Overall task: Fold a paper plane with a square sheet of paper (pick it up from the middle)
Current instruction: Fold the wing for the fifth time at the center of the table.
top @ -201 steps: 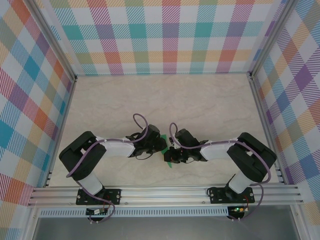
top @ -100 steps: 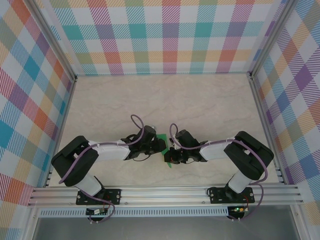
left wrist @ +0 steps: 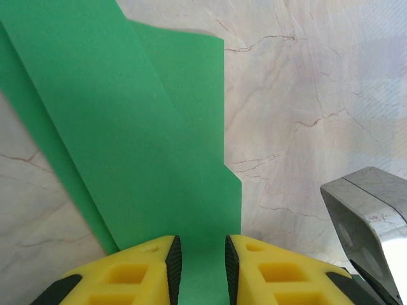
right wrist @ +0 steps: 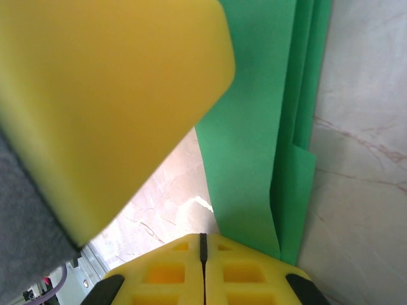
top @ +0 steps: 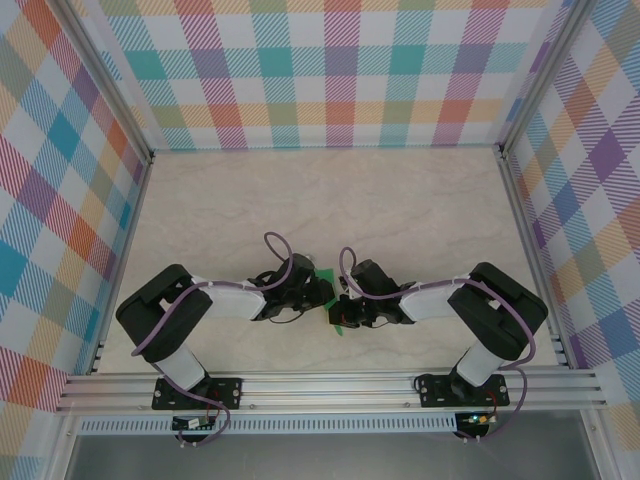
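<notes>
The square sheet of paper (top: 324, 276) is bright green and folded into a long creased shape lying flat on the table between both grippers. In the left wrist view the paper (left wrist: 140, 127) shows layered folds, and my left gripper (left wrist: 201, 244) stands over its near end, jaws a narrow gap apart with green showing between them. My right gripper (right wrist: 203, 236) is shut, pads touching, and the paper (right wrist: 254, 127) runs under its right finger. From above, the left gripper (top: 316, 291) and right gripper (top: 341, 306) almost touch.
The marble-patterned table (top: 330, 200) is walled by checked panels, with an aluminium rail (top: 330, 385) along the near edge. A blurred yellow finger (right wrist: 95, 95) of the left gripper hangs close before the right wrist camera. A grey metal part (left wrist: 372, 219) stands right of the paper.
The left arm's elbow swung outward to the left and came back. The right gripper's jaws closed fully. Both grippers stayed over the paper.
</notes>
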Tool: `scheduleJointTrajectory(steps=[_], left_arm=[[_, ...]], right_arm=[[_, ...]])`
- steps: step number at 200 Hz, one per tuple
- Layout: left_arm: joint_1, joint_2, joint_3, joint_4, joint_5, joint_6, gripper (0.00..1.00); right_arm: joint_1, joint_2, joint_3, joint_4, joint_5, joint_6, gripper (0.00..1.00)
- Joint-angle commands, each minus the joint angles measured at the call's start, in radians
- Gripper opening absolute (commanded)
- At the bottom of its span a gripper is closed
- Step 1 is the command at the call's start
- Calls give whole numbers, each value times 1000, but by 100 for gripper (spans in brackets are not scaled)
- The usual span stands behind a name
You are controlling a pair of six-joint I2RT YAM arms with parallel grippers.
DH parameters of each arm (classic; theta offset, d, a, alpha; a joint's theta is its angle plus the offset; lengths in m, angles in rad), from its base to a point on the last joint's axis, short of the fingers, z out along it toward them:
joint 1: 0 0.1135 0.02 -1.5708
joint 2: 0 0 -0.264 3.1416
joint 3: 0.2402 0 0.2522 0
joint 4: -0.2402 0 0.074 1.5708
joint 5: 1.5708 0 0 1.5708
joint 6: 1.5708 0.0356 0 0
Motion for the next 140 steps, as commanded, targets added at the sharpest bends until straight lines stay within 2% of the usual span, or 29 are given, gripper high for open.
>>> scheduleJointTrajectory(steps=[1, 140], left_arm=[[47, -10, -19, -84, -119, 15, 28], [226, 151, 107, -101, -46, 61, 30]], right_arm=[[1, 37, -45, -100, 47, -11, 5], [-9, 49, -62, -102, 44, -31, 4]])
